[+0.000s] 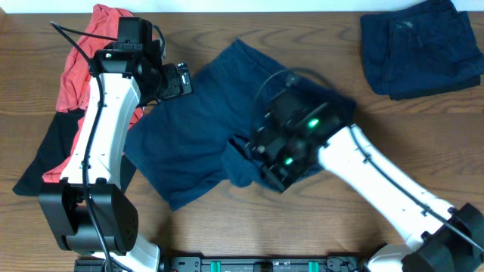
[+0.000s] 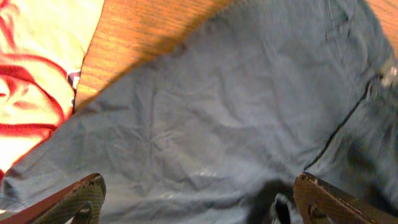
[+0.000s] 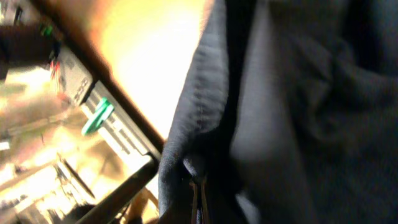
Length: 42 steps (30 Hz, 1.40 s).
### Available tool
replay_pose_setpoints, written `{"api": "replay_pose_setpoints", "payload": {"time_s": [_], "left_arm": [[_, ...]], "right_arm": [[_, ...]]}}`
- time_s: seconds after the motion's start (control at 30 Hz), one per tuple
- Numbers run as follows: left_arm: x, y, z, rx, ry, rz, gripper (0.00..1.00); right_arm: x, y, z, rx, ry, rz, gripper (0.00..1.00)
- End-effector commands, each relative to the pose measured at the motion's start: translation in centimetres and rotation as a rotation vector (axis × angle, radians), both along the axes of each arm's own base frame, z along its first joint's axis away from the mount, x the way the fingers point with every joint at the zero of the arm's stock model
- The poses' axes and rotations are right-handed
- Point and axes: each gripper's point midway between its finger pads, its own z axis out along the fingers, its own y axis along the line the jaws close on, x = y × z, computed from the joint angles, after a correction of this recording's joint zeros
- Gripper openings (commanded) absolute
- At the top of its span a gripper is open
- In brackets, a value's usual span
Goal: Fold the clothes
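Large navy shorts (image 1: 193, 132) lie spread over the middle of the table, one edge lifted and bunched at the front. My right gripper (image 1: 255, 155) is shut on that bunched edge. In the right wrist view its fingertips (image 3: 199, 193) pinch a fold of the dark shorts (image 3: 286, 112), which hang across the frame. My left gripper (image 1: 184, 79) hovers over the shorts' back left corner. It is open, its fingers (image 2: 81, 196) wide apart above flat navy cloth (image 2: 217, 112), with nothing between them.
A red lettered T-shirt (image 1: 83, 60) and a black garment (image 1: 49, 155) lie under the left arm; the T-shirt (image 2: 31, 81) also shows in the left wrist view. Folded navy pieces (image 1: 420, 49) sit at the back right. The table's front edge (image 3: 124, 106) is close to my right gripper.
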Motion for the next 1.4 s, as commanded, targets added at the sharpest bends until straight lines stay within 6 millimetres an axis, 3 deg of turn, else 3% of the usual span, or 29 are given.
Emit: {"api": "replay_pose_setpoints", "payload": {"time_s": [0.0,0.03,0.1,0.13,0.2,0.33,0.43,0.5,0.57,0.77,1.0,1.1,1.2,1.27,1.33,1.37], "left_arm": [[0.0,0.2,-0.4,0.01,0.004,-0.009,0.98],[0.1,0.2,-0.3,0.01,0.001,-0.009,0.98],[0.2,0.2,-0.3,0.01,-0.003,-0.009,0.98],[0.2,0.2,-0.3,0.01,-0.004,-0.009,0.98],[0.2,0.2,-0.3,0.014,-0.006,-0.008,0.98],[0.4,0.3,-0.2,0.016,-0.015,-0.006,0.98],[0.5,0.3,-0.2,0.016,-0.019,-0.006,0.98],[0.6,0.3,-0.2,0.016,-0.02,-0.006,0.98],[0.6,0.3,-0.2,0.016,-0.02,-0.006,0.98],[1.0,0.9,0.0,0.017,-0.038,0.009,0.98],[1.4,4.5,0.1,0.018,-0.048,0.095,0.98],[1.4,6.4,0.1,0.02,-0.048,0.14,0.98],[1.2,7.9,0.1,0.021,-0.047,0.176,0.98],[1.1,8.8,0.1,0.021,-0.047,0.198,0.98],[1.1,9.5,0.1,0.021,-0.047,0.214,0.98],[1.0,9.8,0.1,0.021,-0.047,0.221,0.98]], "right_arm": [[-3.8,2.3,0.0,-0.002,0.031,0.092,0.01],[-4.7,2.8,-0.1,-0.007,0.026,0.131,0.03],[-6.1,3.3,-0.2,-0.02,0.014,0.186,0.23],[-6.7,3.6,-0.2,-0.024,0.009,0.212,0.27],[-7.5,4.0,-0.2,-0.019,0.004,0.241,0.32],[-7.3,4.6,-0.1,0.006,-0.016,0.248,0.34],[-5.8,5.2,0.2,0.045,-0.057,0.221,0.34],[-3.9,5.3,0.3,0.063,-0.103,0.182,0.45],[-1.8,4.9,0.3,0.062,-0.144,0.133,0.52],[3.4,3.2,-0.6,0.02,-0.232,0.009,0.58],[4.5,3.4,-4.4,-0.038,-0.166,-0.005,0.59],[5.1,4.3,-6.0,-0.034,-0.154,-0.002,0.73],[5.5,4.7,-7.2,-0.036,-0.144,-0.005,0.69],[5.5,4.8,-7.5,-0.035,-0.14,-0.004,0.47],[5.7,5.1,-7.2,-0.02,-0.146,-0.004,0.11],[5.7,5.4,-6.8,-0.005,-0.148,-0.003,0.01]]}}
